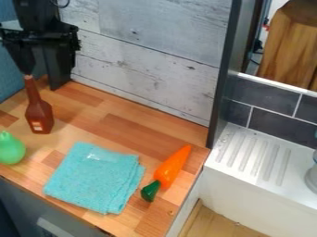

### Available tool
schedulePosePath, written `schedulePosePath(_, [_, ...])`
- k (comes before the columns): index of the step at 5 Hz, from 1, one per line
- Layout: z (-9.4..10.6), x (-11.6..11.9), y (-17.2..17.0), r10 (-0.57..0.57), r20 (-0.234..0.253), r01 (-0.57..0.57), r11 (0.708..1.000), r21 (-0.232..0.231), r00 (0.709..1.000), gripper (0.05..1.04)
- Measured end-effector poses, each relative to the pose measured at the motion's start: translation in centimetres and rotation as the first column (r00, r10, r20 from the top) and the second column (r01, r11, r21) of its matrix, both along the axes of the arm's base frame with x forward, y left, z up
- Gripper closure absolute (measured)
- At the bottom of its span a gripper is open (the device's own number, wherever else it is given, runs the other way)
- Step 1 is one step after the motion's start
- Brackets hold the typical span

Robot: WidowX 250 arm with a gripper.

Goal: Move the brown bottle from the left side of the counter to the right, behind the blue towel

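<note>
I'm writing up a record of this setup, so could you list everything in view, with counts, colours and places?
Bottle: one, brown, upright at the counter's left
Pear-shaped object: one, green, left edge
Folded cloth: one, teal, front middle
Toy carrot: one, orange with green top, right of the cloth
Counter: one, wood-brown, beneath these
Plank wall: one, pale grey, behind
Upright post: one, dark, right of the planks
Tiles: several, dark grey, right
Ribbed ledge: one, white, below the tiles
Gripper: one, black, upper left, beside the bottle's top
</note>
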State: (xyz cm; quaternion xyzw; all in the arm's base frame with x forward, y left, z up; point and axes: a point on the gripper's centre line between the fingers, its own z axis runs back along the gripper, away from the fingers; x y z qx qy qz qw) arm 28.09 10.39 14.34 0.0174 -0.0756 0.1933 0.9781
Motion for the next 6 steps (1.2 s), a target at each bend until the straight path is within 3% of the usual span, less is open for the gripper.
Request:
schedulePosePath(1, [-0.9, -0.1, -0.1, 0.001, -0.029, -0.002, 1.0, -0.011, 1.0, 0.083])
schedulePosePath(2, [-1.2, 0.2, 1.2, 0.025, -0.075, -0.024, 1.0, 0.016, 0.997, 0.083])
schedulePosePath(4, [-1.3, -0.4, 4.2, 0.081, -0.118, -0.076, 0.996, 0.038, 0.99, 0.083])
schedulePosePath(6, [-3.4, 0.4, 6.2, 0.054, -0.163, -0.047, 0.998, 0.046, 0.985, 0.083])
